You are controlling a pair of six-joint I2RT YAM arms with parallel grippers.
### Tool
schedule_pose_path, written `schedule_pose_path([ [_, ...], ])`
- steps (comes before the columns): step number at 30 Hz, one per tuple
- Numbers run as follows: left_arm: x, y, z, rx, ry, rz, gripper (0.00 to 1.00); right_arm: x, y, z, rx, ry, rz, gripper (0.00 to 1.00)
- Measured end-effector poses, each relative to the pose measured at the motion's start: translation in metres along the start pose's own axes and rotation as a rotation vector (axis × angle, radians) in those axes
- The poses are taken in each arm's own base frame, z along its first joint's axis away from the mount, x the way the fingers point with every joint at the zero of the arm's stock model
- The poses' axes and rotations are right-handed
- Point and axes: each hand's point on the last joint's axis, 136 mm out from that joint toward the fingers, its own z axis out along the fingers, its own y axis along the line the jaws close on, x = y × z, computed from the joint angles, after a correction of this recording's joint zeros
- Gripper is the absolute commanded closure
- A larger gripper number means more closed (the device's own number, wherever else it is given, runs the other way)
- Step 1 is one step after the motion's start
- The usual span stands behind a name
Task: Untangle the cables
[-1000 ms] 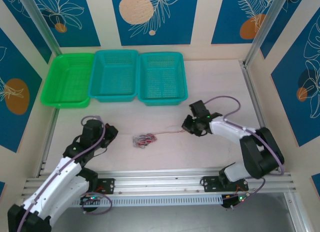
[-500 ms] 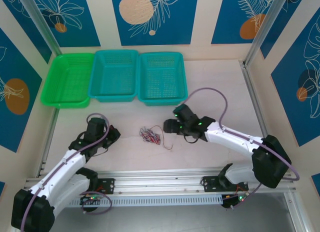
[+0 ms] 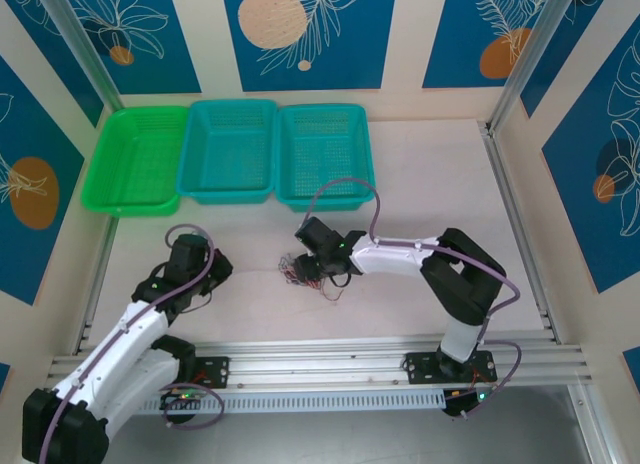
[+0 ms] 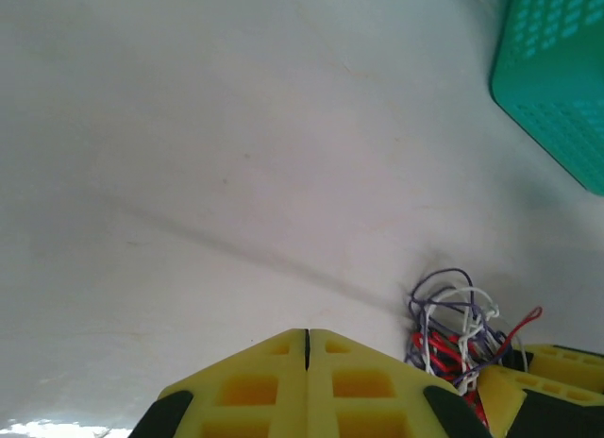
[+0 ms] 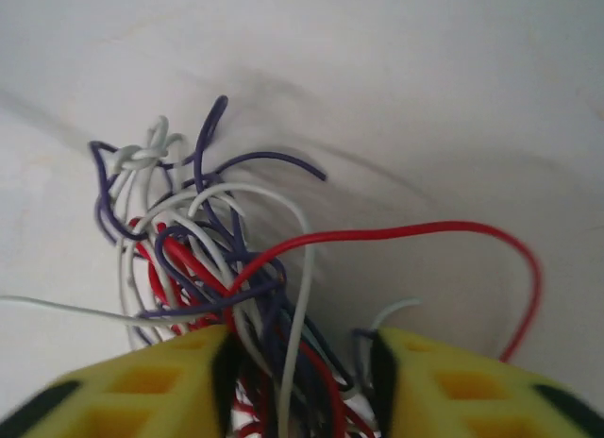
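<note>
Right gripper [image 5: 302,362]: straddles the cables [image 5: 217,259], a white-red-dark knot on the table [image 3: 430,174] before the teal basket [image 3: 325,200], jaws parted to admit strands, apparently lining up a pull, with left gripper [image 4: 307,381] pinched closed nearby.

Robot lab test cell, aluminium rail [image 3: 320,359], blue leaf-patterned wall panels [image 3: 305,34], plastic baskets [image 3: 232,149], pale table [image 3: 430,174]

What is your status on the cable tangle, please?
Left pincer shut, empty, beside the cable tangle. Right pincer open, straddling it. Whitish, dark and red wires knotted together. Baskets stand side by side.
</note>
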Motion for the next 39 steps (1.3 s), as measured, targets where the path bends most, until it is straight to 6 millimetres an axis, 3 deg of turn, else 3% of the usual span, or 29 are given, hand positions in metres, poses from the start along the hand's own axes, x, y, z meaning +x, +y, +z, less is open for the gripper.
schedule_pose_path([
  [4, -0.014, 0.014, -0.011, -0.093, -0.059, -0.006, 1.0, 0.001, -0.02, -0.002, 0.019, -0.005, 0.082, 0.98],
  [5, -0.018, 0.019, -0.014, -0.124, -0.074, -0.011, 1.0, 0.002, -0.03, -0.006, 0.025, -0.011, 0.118, 1.0],
  [11, -0.03, 0.047, -0.026, -0.234, -0.115, -0.058, 1.0, 0.004, -0.099, -0.044, 0.023, -0.097, 0.385, 1.0],
  [14, -0.032, 0.051, -0.025, -0.234, -0.111, -0.074, 1.0, 0.005, -0.12, -0.059, 0.005, -0.134, 0.47, 1.0],
  [17, -0.025, 0.047, -0.009, -0.166, -0.081, -0.053, 1.0, 0.007, -0.122, -0.064, -0.015, -0.138, 0.489, 1.0],
  [21, 0.001, 0.04, 0.023, -0.046, 0.02, -0.03, 0.74, 0.004, -0.111, -0.069, -0.076, -0.133, 0.453, 1.0],
  [23, 0.007, 0.035, 0.029, -0.006, 0.052, -0.003, 0.62, 0.001, -0.104, -0.075, -0.113, -0.142, 0.415, 1.0],
  [26, -0.001, 0.011, 0.025, 0.1, 0.014, 0.067, 0.5, -0.012, -0.09, -0.092, -0.17, -0.181, 0.339, 1.0],
  [31, -0.023, -0.041, -0.002, 0.27, -0.103, 0.244, 0.51, -0.037, -0.074, -0.123, -0.225, -0.274, 0.243, 1.0],
  [33, -0.024, -0.073, -0.017, 0.349, -0.131, 0.38, 0.52, -0.039, -0.072, -0.129, -0.234, -0.286, 0.226, 1.0],
  [35, -0.014, -0.111, -0.031, 0.448, -0.137, 0.536, 0.52, -0.038, -0.07, -0.132, -0.242, -0.282, 0.218, 1.0],
  [39, 0.032, -0.172, -0.046, 0.634, -0.109, 0.86, 0.5, -0.039, -0.066, -0.136, -0.256, -0.273, 0.212, 1.0],
])
